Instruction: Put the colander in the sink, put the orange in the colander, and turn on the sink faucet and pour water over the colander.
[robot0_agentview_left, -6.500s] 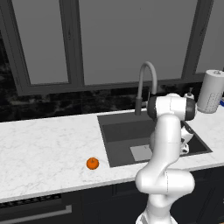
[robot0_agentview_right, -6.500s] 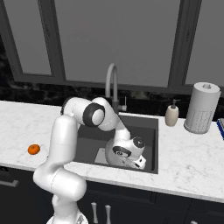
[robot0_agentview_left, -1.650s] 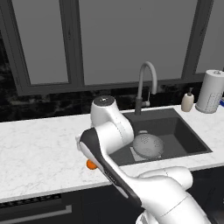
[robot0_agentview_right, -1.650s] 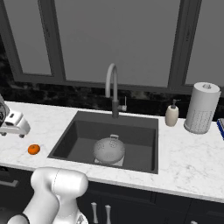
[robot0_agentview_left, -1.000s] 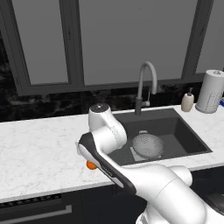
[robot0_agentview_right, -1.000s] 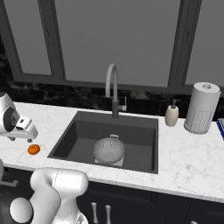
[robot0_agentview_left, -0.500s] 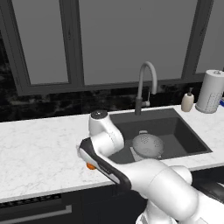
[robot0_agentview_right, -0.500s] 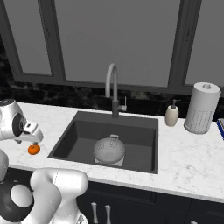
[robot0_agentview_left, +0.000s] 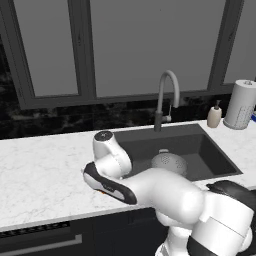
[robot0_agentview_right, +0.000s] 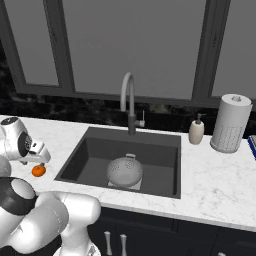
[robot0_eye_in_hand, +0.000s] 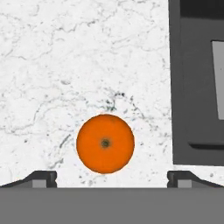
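The orange (robot0_eye_in_hand: 105, 143) lies on the white marble counter left of the sink (robot0_agentview_right: 80, 159); from the right base it is the small ball (robot0_agentview_right: 38, 170) under my hand. My gripper (robot0_eye_in_hand: 112, 179) hangs just above it, open, one fingertip (robot0_eye_in_hand: 42, 178) on either side and nothing held. The light-grey perforated colander (robot0_agentview_right: 125, 171) sits on the sink floor, open side up, also seen as the colander (robot0_agentview_left: 169, 162) past my arm. The gooseneck faucet (robot0_agentview_right: 128, 100) stands behind the basin with no water running.
A soap dispenser (robot0_agentview_right: 196, 132) and a white paper-towel roll (robot0_agentview_right: 231, 122) stand on the counter right of the sink. The sink's dark rim (robot0_eye_in_hand: 176, 87) runs close to the right of the orange in the hand view. My arm sweeps low across the counter front.
My hand has come down and in toward the orange, jaws staying wide. The colander has been set down in the sink.
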